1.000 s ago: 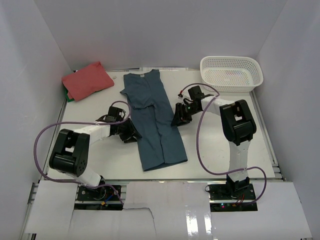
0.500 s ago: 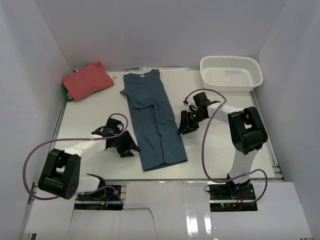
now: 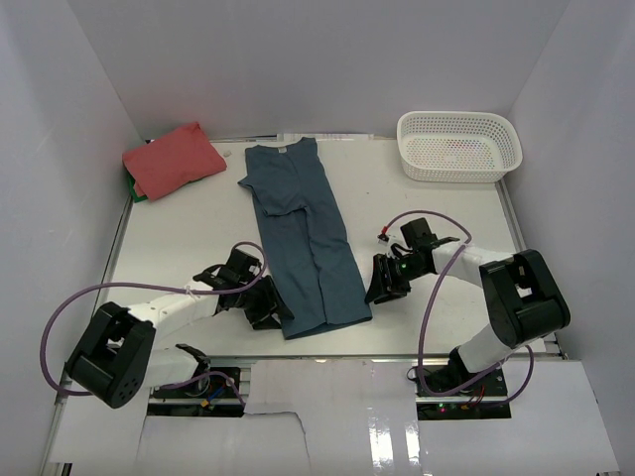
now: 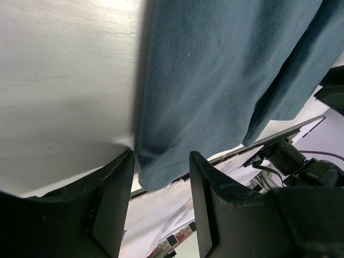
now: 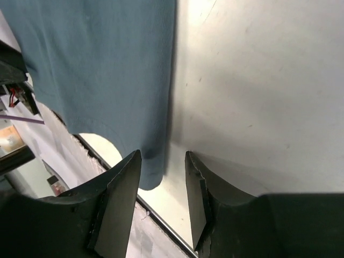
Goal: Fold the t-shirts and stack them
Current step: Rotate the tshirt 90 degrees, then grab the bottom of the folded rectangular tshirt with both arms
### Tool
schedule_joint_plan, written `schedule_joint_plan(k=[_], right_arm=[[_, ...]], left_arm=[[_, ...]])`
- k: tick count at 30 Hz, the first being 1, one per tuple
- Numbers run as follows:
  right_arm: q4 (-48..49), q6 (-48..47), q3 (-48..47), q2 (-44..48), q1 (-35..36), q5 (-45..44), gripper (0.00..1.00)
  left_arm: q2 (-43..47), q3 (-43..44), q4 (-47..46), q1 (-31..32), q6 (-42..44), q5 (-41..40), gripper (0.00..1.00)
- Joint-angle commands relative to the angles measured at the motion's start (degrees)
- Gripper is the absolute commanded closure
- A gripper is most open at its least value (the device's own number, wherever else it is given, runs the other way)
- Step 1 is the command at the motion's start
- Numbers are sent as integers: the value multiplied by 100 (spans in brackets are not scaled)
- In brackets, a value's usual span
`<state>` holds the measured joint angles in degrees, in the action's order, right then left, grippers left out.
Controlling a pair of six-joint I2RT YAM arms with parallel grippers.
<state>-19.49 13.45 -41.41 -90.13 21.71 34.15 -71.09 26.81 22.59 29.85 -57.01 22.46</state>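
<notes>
Three tees, one basket, two grippers. Upper left: coral-red tee (image 3: 174,159), folded, close against left wall. Centre: teal tee (image 3: 303,233) lay as long narrow strip, collar toward top of frame, hem low near front table edge. Left gripper (image 3: 266,309) sat at hem's left corner, jaws partly spread, cloth edge at gap, nothing pinched. Right gripper (image 3: 385,286) at hem's right corner, jaws likewise apart, holding nothing. Bare table (image 3: 446,213) right of strip. Upper right: white basket (image 3: 458,146).

High rear overview; two close, low wrist views, all on teal t-shirt (image 3: 303,238)
</notes>
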Motion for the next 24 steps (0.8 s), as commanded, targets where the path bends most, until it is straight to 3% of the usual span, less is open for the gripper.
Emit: schedule_joint_plan(k=[1,8,16,22,24], right_arm=[[68,-9,344,56,52,-137,54],[155,96,546,118,228,12,55],[120,140,616,215,307,83,59],[261,184,704,101,307,162,92],[322,184,722,57,307,197,92]], left_arm=[[-115,-158,-26,135,-126,-312,43],[-300,-184,-79,320,-196,-269,43],[138,-685,-44,426,-398,-93,43],[543,-940,149,505,-512,-48,43],[596,-984,176,513,-521,-48,43]])
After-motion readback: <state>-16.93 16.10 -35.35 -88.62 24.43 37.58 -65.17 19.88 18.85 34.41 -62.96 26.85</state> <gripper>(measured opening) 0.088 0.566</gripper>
